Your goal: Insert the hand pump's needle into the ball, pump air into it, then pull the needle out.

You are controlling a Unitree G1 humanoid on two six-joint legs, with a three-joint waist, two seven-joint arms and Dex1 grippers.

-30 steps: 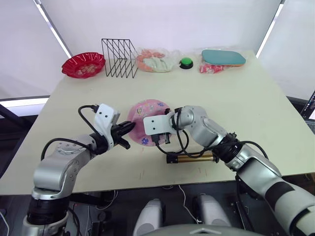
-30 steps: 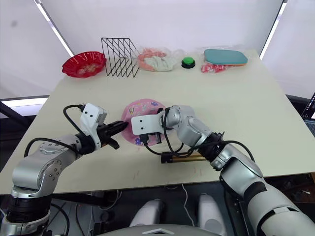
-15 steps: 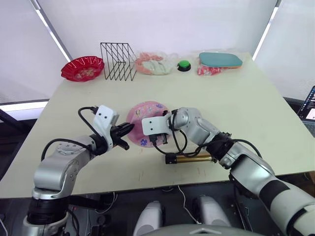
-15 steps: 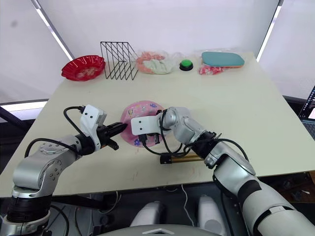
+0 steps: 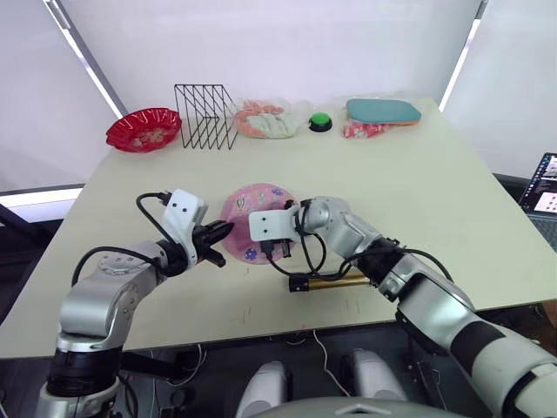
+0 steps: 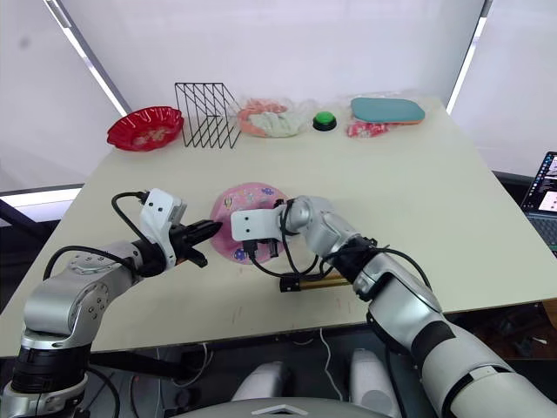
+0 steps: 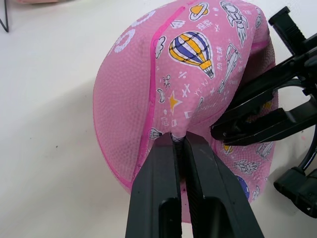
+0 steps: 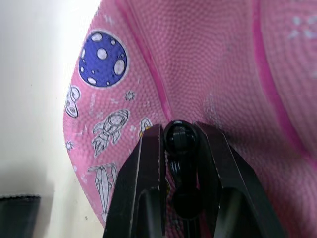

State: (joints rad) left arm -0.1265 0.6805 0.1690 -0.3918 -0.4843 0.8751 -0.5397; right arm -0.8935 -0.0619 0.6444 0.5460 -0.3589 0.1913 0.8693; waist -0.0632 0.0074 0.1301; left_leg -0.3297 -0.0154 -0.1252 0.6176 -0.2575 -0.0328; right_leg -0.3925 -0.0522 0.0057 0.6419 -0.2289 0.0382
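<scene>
- The table (image 5: 452, 200) is big and pale.
- Along its far edge stand a black wire rack (image 5: 205, 116), a red bowl (image 5: 144, 130), a teal pad (image 5: 383, 110) and a green button (image 5: 320, 120).
- The ball (image 5: 248, 215) is pink and flat, near the middle of the table. It has small drawings on it: a hot-air balloon, rockets and a blue planet. No words on it can be read.
- The hand pump (image 5: 335, 280) lies on the table in front of the ball. Its black hose (image 8: 179, 163) runs up to the ball.
- The left gripper (image 7: 179, 144) pinches a fold of the ball's edge.
- The right gripper (image 8: 179, 139) squeezes the hose's black tip against the ball.
- The needle is hidden.
</scene>
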